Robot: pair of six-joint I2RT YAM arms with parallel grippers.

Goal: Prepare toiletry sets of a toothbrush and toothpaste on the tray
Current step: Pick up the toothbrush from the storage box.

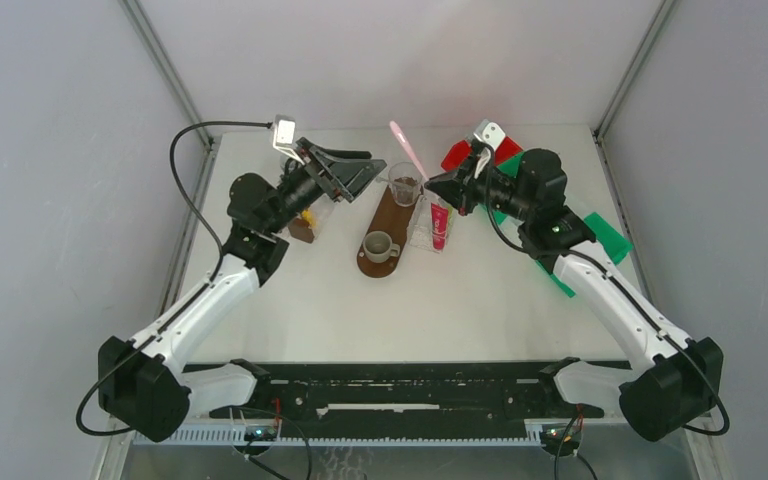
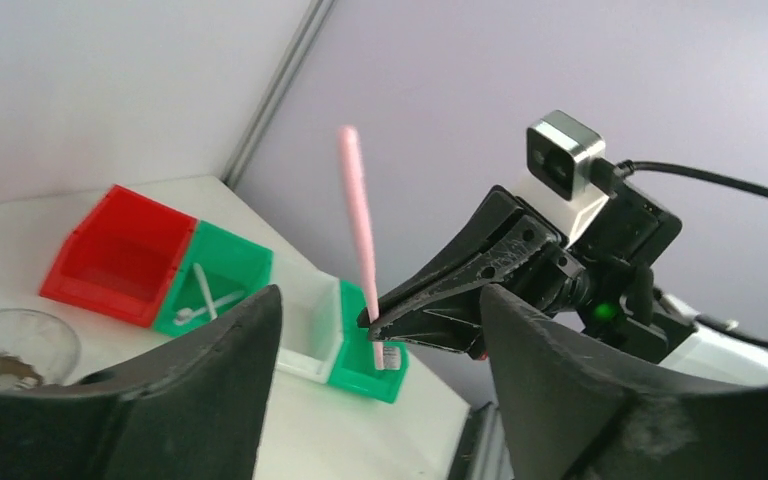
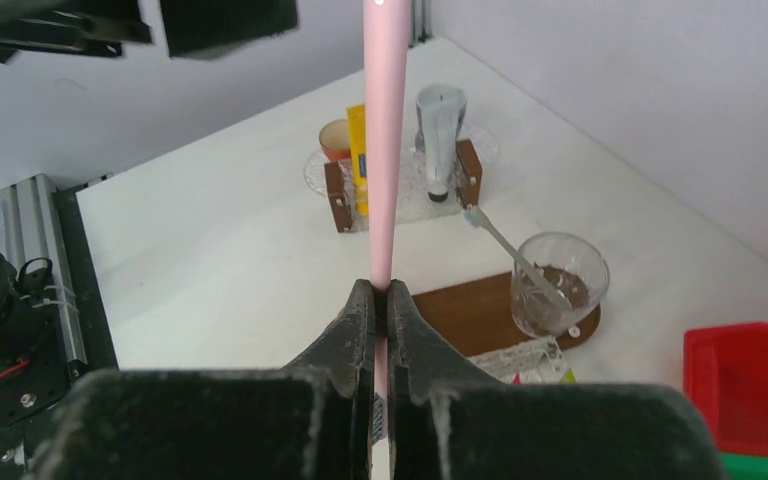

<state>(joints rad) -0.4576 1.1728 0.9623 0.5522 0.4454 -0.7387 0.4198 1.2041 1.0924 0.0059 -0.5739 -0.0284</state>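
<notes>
Currently the brown tray [image 1: 391,213] at frame centre carries a glass [image 1: 405,184] and a cup [image 1: 380,245], and no set appears complete. The right gripper [image 1: 430,186] clamps the pink toothbrush [image 1: 406,148] above the glass; the left gripper [image 1: 368,172], left of the glass, is spread and empty. The pink toothpaste [image 1: 439,225] sits just right of the tray, not yet placed.

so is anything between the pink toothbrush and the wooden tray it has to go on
Nothing visible blocks it. The right pincer holds the toothbrush just beside the tray's far end, next to the glass. The left pincer hangs open on the other side.
</notes>
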